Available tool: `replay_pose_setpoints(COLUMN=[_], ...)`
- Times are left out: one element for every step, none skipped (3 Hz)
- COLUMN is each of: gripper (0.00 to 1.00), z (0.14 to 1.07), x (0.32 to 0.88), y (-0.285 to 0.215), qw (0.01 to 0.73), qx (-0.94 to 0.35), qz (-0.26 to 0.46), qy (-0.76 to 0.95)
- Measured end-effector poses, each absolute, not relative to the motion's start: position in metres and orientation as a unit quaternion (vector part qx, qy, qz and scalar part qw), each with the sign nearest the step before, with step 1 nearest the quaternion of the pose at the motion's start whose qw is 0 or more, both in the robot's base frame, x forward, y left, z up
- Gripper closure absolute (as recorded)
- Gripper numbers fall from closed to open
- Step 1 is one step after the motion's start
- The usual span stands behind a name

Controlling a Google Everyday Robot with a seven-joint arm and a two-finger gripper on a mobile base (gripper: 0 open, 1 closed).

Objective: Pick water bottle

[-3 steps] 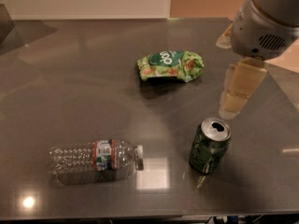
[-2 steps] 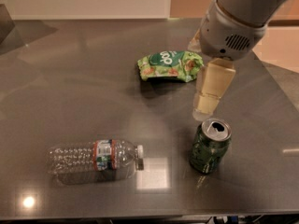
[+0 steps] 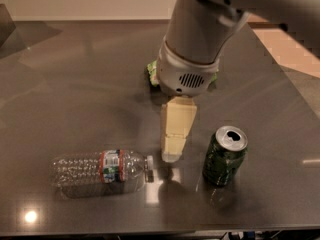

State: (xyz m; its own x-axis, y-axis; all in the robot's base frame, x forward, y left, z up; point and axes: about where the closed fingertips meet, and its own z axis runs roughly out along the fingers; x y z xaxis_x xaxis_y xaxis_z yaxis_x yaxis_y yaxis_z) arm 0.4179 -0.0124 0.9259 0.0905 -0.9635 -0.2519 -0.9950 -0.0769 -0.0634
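Gripper [image 3: 172, 154] first: in the single camera view it hangs at the centre of the frame, pointing down at the table [image 3: 75, 84] below the arm's bulky grey wrist. Its tip sits well above the surface. Whether it is open or closed I cannot tell, as it shows only as one pale cream block.

Lower left of the frame holds the water bottle [image 3: 100, 168], flat on its side. Its long axis runs left to right, and its white cap points right, toward the gripper. The cap end lies just beside and slightly below-left of the gripper tip — apart, not touching — so the bottle's body stretches away to the left. Reaching the ribbed middle would, I judge, call for a shift left, with the jaws set across that axis.

Counted: one bottle; one green soda can [image 3: 225, 156], upright at lower right, just beside the gripper; one green snack bag [image 3: 152, 74] — mostly hidden behind the wrist.
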Motion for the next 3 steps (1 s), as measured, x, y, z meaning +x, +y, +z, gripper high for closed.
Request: replay_pose_setpoints(gripper=[0.0, 0.0, 0.0], z=[0.892, 0.86, 0.84], x=[0.404, 0.395, 0.386], y=[0.011, 0.03, 0.045], qw=[0.083, 0.059, 0.038], qx=[-0.74, -0.738, -0.727], qz=[0.069, 0.059, 0.049], qy=[0.664, 0.67, 0.684])
